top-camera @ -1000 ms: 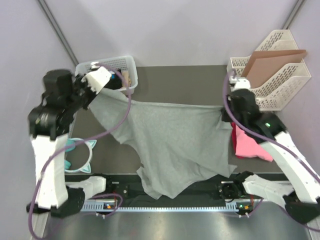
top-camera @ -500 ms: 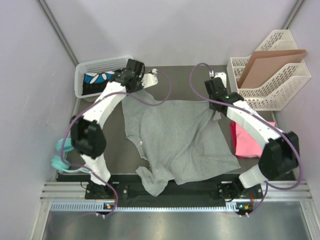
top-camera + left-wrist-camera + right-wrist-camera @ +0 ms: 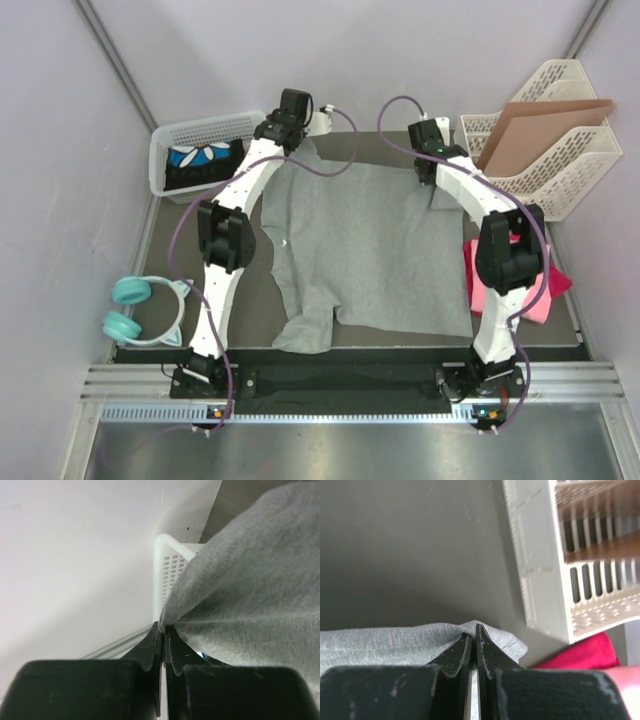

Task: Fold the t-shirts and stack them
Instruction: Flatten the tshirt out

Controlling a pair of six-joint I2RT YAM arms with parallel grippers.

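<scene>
Both arms have reached farther back, drawing the heather grey cloth t-shirt (image 3: 370, 250) flat across the dark table (image 3: 372, 150). The left gripper (image 3: 161, 632) and right gripper (image 3: 473, 636) each pinch a far corner. I'd keep the tension even while lowering.

Soft, matt grey cloth t-shirt (image 3: 370, 250) on a dull dark table (image 3: 160, 255); perforated white plastic basket (image 3: 157, 165), upper left.
</scene>
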